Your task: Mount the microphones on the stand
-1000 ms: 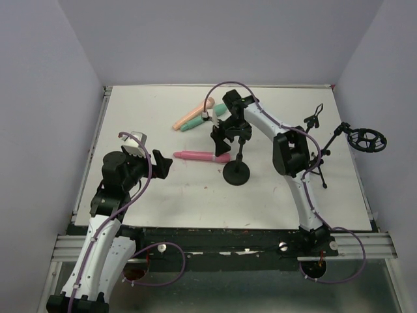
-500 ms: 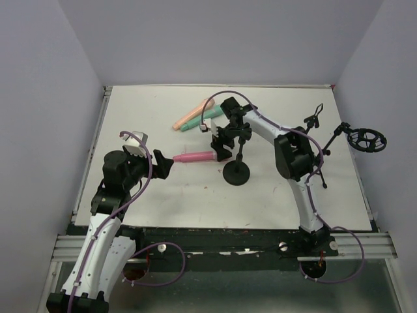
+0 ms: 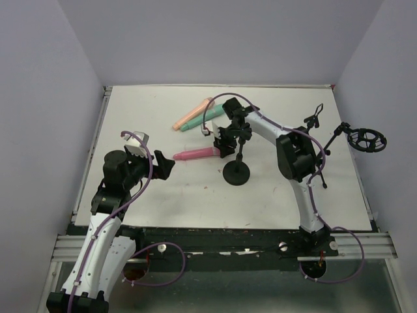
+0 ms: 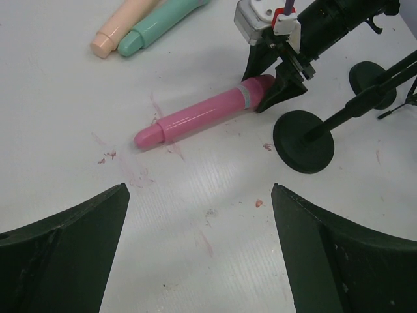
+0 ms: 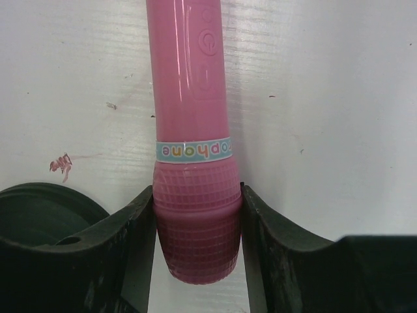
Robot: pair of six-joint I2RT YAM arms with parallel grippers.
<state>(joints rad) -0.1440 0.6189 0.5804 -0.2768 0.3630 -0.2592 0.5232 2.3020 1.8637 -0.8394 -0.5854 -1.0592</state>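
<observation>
- Right claw (image 5: 197,218) is down on the desk (image 3: 280,195), pinching the pink microphone (image 5: 189,98) at its round gridded head, one finger pressed to each side.
- Pink microphone (image 3: 194,154) lies mid-desk, the slim tail pointing left and the head at the right inside the right claw (image 3: 223,145). From the left wrist view (image 4: 195,117) it looks flat on the surface.
- A band of coloured letters circles the pink one just above the head.
- Round black stand base (image 3: 236,173) sits just beside the right claw, toward the near edge, its thin pole going up. The base edge also shows in the right wrist view (image 5: 45,208).
- Mint green microphone (image 3: 193,125) and peach-orange microphone (image 3: 191,116) lie side by side, touching, farther back, apart from the pink one.
- Left claw (image 4: 199,192) hangs over the near-left desk, fingers spread wide, nothing between them; seen from above (image 3: 161,164) it points toward the pink tail.
- Another black stand with a ring holder (image 3: 366,138) is at the right edge.
- Faint reddish marks on the desk near the pink microphone.
</observation>
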